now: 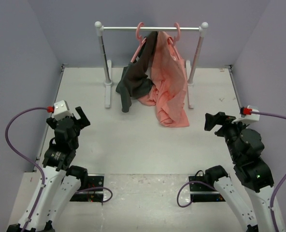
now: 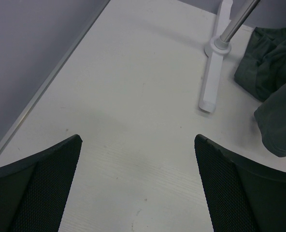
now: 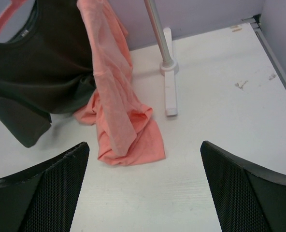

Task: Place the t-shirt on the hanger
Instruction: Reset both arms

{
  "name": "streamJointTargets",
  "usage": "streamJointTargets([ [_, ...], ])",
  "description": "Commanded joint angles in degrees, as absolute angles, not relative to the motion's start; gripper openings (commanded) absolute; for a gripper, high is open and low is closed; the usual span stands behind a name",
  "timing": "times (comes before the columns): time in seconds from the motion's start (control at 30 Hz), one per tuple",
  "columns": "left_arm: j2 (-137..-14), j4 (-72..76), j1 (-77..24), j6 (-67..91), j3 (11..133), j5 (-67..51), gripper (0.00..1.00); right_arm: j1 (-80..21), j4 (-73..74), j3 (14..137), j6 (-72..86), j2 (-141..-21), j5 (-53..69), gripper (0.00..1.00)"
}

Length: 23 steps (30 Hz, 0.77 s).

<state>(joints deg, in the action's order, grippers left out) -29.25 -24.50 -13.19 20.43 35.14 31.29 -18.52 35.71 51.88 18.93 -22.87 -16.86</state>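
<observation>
The salmon-pink t-shirt (image 1: 168, 82) hangs from a pink hanger (image 1: 176, 32) on the rack's rail, its lower part trailing onto the table; it also shows in the right wrist view (image 3: 119, 106). A dark grey garment (image 1: 139, 77) hangs beside it on the other pink hanger (image 1: 139, 33), seen too in the right wrist view (image 3: 36, 72) and the left wrist view (image 2: 273, 72). My left gripper (image 1: 79, 117) is open and empty at the near left, its jaws wide apart (image 2: 138, 183). My right gripper (image 1: 211, 121) is open and empty at the near right (image 3: 145, 188).
A white clothes rack (image 1: 151, 28) with two posts and flat feet (image 1: 107, 92) stands at the back of the table; one foot shows in the left wrist view (image 2: 213, 72), the other in the right wrist view (image 3: 169, 87). Purple walls close in the sides and back.
</observation>
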Motion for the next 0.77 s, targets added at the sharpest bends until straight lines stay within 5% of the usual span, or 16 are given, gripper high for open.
streamJointTargets([
  [0.0, -29.41, -23.38, -13.24, 20.64, 35.45, 32.1, 1.0, -18.46, 36.3, 48.1, 18.62, -21.87, -21.93, 0.99],
  [0.73, -29.83, -23.03, -13.54, 20.52, 35.24, 31.55, 1.0, -18.42, 30.39, 43.27, 19.96, -23.39, -24.36, 0.99],
])
